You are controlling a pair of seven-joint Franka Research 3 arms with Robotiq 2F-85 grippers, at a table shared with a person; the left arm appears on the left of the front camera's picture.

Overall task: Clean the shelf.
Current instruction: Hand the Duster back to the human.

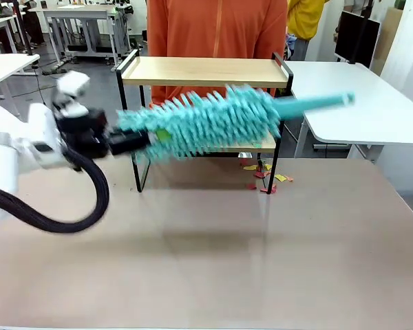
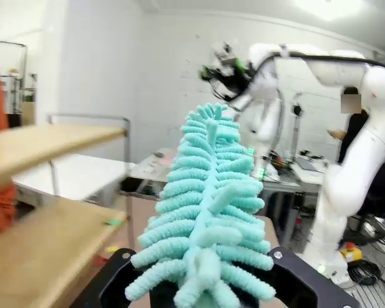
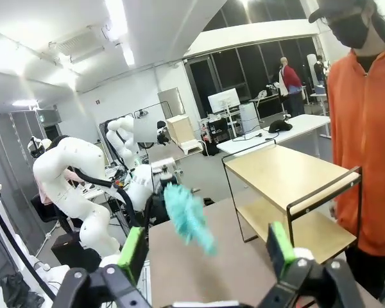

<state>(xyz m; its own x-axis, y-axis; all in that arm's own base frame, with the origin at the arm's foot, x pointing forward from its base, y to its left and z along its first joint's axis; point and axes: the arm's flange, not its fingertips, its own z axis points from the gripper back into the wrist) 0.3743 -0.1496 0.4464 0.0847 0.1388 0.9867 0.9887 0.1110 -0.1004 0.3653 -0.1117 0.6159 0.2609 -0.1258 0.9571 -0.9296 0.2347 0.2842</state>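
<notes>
The shelf (image 1: pixel 203 71) stands at the table's far side: two light wooden boards in a black frame. My left gripper (image 1: pixel 139 141) is shut on a turquoise fluffy duster (image 1: pixel 206 124), held level in front of the lower board. The duster's bare handle (image 1: pixel 323 103) points right. In the left wrist view the duster (image 2: pixel 208 212) rises from my gripper (image 2: pixel 199 296), with the shelf boards (image 2: pixel 38 256) to its left. My right gripper (image 3: pixel 205 253) is open, green pads (image 3: pixel 131 253) apart with nothing between them, high above the table and looking at the shelf (image 3: pixel 289 173) and duster (image 3: pixel 186 218).
A person in an orange top (image 1: pixel 217 27) stands right behind the shelf. Red and yellow paper scraps (image 1: pixel 263 176) lie on the table by the shelf's right legs. A white table (image 1: pixel 358 103) stands at the back right. The near tabletop (image 1: pixel 213 261) is bare.
</notes>
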